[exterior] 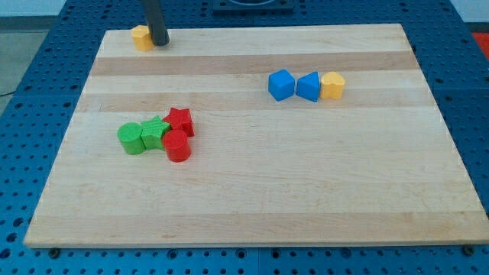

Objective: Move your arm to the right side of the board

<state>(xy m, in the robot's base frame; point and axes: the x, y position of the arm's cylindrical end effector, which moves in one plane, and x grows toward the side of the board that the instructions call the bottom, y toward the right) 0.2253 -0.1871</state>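
Note:
My tip rests at the board's top left corner, touching the right side of a yellow block. The dark rod rises out of the view's top. Right of centre near the top, a blue block, a blue triangular block and a yellow block stand in a row, touching. Left of centre, a green cylinder, a green star block, a red star block and a red cylinder are clustered together. My tip is far from both groups.
The wooden board lies on a blue perforated table that surrounds it on all sides.

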